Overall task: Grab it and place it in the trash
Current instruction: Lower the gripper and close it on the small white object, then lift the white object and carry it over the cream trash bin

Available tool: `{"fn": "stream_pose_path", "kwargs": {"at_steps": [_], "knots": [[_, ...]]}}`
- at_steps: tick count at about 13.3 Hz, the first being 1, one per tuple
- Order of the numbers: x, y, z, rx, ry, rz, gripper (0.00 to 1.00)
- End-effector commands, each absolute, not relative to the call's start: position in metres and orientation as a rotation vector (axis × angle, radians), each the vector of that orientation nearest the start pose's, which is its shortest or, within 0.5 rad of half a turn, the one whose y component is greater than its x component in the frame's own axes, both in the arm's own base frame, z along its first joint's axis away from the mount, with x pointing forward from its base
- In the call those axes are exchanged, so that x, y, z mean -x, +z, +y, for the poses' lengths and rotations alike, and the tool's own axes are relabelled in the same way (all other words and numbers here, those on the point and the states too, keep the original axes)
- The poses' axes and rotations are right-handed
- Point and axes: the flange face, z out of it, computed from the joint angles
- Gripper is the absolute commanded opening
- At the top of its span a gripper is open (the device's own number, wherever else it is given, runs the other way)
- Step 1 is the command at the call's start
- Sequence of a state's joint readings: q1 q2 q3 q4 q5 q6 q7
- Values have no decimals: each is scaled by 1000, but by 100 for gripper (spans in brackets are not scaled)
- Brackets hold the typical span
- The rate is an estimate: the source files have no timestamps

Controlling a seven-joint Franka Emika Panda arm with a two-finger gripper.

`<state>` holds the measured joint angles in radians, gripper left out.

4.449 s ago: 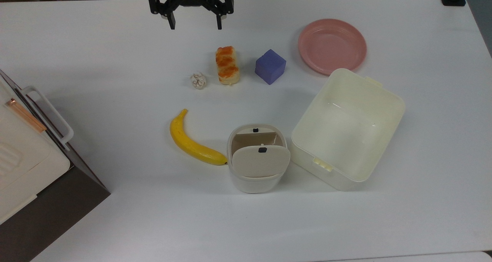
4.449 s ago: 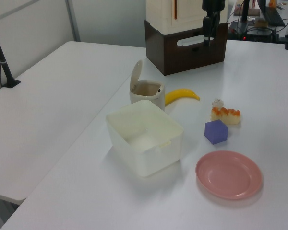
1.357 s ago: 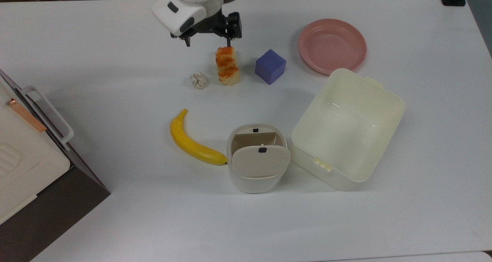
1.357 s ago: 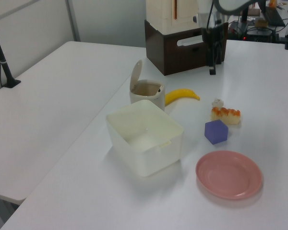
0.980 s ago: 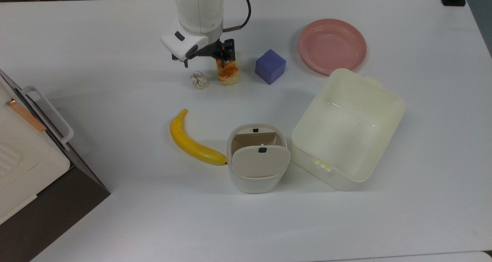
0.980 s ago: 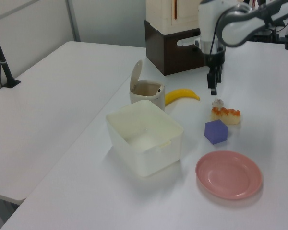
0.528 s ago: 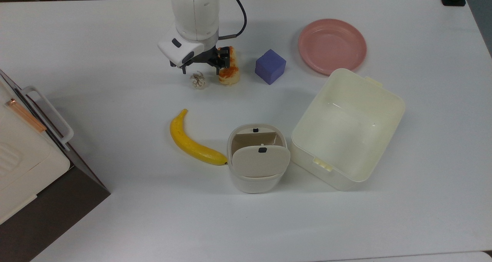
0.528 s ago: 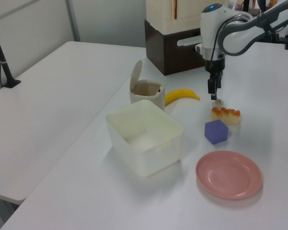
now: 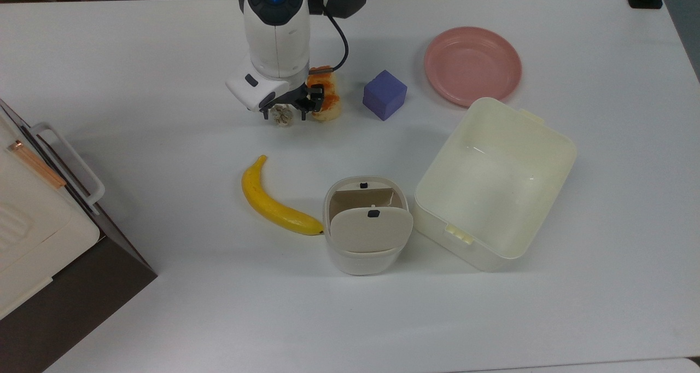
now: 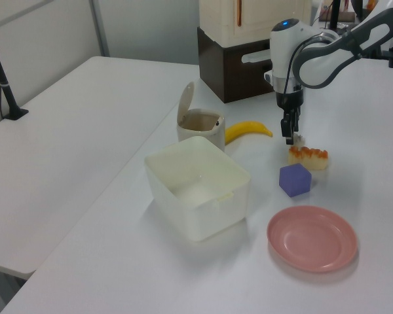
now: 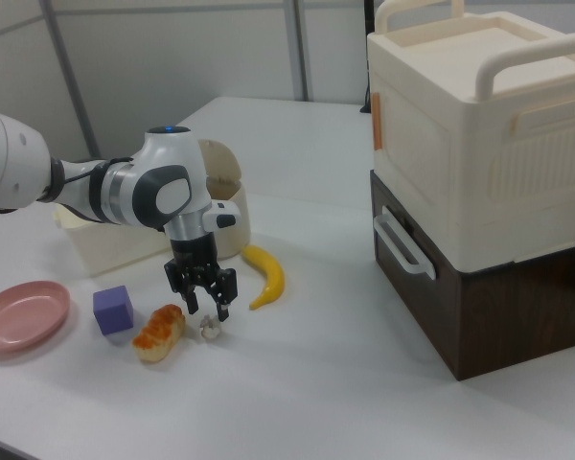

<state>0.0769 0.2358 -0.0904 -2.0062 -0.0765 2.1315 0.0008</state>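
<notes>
White table (image 9: 136, 77), trash (image 9: 361, 263) lid up, cream tub (image 9: 547, 220) bare inside

White desk (image 9: 136, 61), seen in the top view. Gripper (image 9: 284, 112) right over the paper wad (image 9: 282, 116), jaws spread, one finger on either side of the wad, which still sits on the desk. Bread piece (image 9: 327, 97) just beside the wad on the top view's right, partly covered by the arm. Purple cube (image 9: 385, 94) further right, then pink plate (image 9: 472, 65). Banana (image 9: 270, 200) below the wad, its tip touching the trash bin (image 9: 365, 226), flap lid up, black dot showing. Cream tub (image 9: 495, 182) just right of the bin. Cream-and-brown cabinet (image 9: 44, 225) at lower left edge.
</notes>
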Motion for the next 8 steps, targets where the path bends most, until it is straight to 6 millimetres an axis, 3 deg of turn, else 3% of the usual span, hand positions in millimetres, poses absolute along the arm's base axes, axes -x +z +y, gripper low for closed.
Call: {"fn": "stream_pose_path", "kwargs": {"at_steps": [1, 8], "knots": [[-575, 328, -14, 3225, 179, -153, 59], [-574, 328, -19, 3221, 187, -205, 45]]}}
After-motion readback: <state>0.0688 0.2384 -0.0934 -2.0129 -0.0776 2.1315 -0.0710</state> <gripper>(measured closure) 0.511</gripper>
